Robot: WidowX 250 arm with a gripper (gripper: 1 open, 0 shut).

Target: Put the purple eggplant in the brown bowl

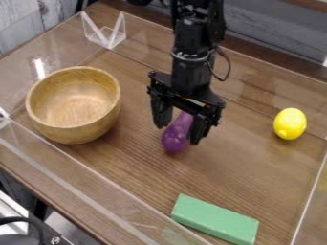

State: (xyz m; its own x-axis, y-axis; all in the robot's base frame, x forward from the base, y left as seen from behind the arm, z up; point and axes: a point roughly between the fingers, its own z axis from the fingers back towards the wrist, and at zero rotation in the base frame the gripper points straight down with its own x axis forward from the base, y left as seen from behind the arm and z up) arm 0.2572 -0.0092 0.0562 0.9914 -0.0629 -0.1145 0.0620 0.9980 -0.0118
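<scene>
The arm [196, 38] is black all over, with bulky, angular segments at the top and thinner, jagged parts lower down. A thin dark cable [228, 65] curves out in a loop at 1 side. The gripper [181, 121] is black too, with 2 slim, dark fingers.

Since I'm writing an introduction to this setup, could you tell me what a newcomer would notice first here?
Probably the black gripper, reaching down in the middle with its fingers about the purple eggplant. Next comes the big wooden bowl on the left. The yellow lemon at the right and the green block at the near edge stand out by color.
</scene>
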